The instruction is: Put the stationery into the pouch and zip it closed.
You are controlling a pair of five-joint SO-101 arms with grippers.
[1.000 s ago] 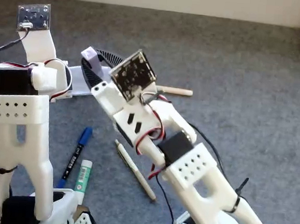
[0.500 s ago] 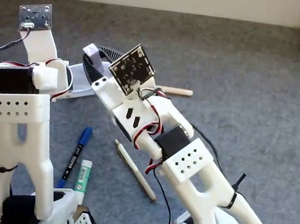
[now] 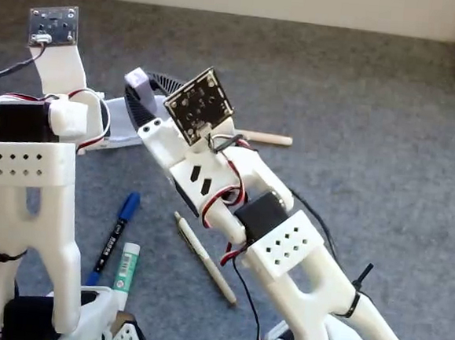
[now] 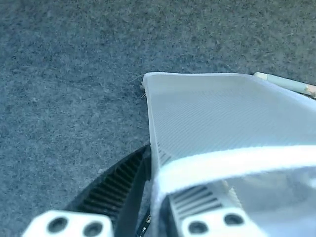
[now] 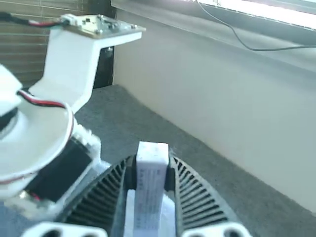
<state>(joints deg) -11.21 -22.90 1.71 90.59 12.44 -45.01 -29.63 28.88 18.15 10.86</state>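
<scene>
The right gripper (image 5: 151,162) has its black ribbed fingers (image 5: 195,197) clamped on a small white-and-lilac rectangular block (image 5: 150,192), held close to the translucent white mesh pouch (image 4: 212,118). The left gripper (image 4: 155,180) pinches the pouch's edge between closed fingers (image 4: 111,195), and the pouch is held above the grey tabletop (image 3: 374,111). Since a second ago, the right wrist has shifted slightly toward the left arm.
</scene>
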